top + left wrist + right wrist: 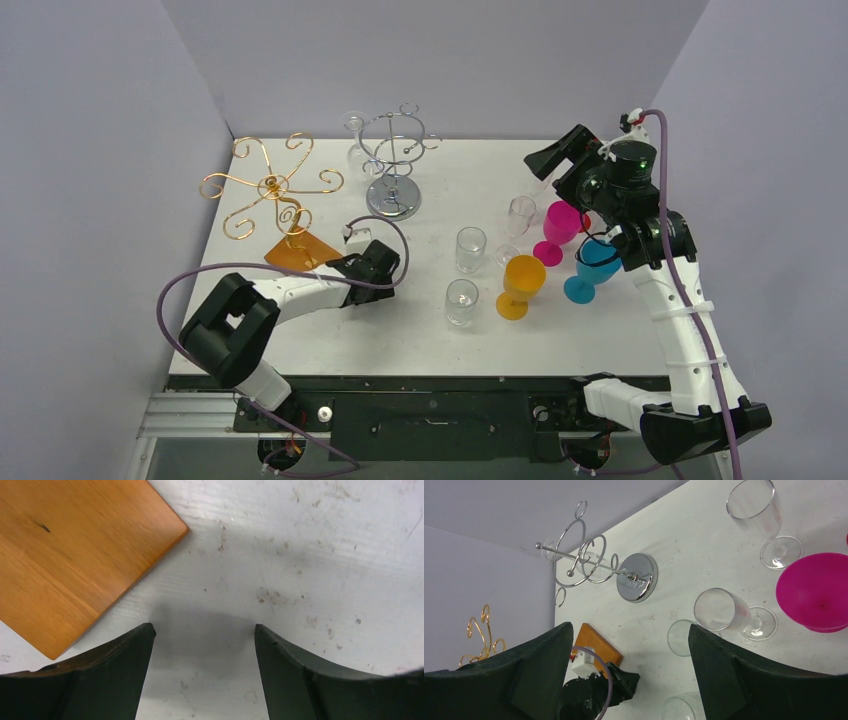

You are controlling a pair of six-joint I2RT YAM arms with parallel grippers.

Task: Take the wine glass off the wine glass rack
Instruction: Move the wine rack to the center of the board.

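The silver wine glass rack [392, 165] stands at the back middle of the table, and a clear wine glass [355, 138] hangs on its left side. The right wrist view shows the rack [594, 565] lying sideways in the frame, with the hanging glass [586, 564] faint among its rings. My right gripper [556, 158] is raised to the right of the rack, apart from it. It is open [630, 626] and holds nothing. Low over the table near the front left, my left gripper [383, 270] is also open [202, 627] with only bare table between its fingers.
A gold wire rack [270, 188] on an orange wooden base [75, 555] stands left of my left gripper. On the right stand clear glasses [470, 248], a clear wine glass [521, 213], and orange [520, 282], pink [560, 225] and blue [597, 265] goblets.
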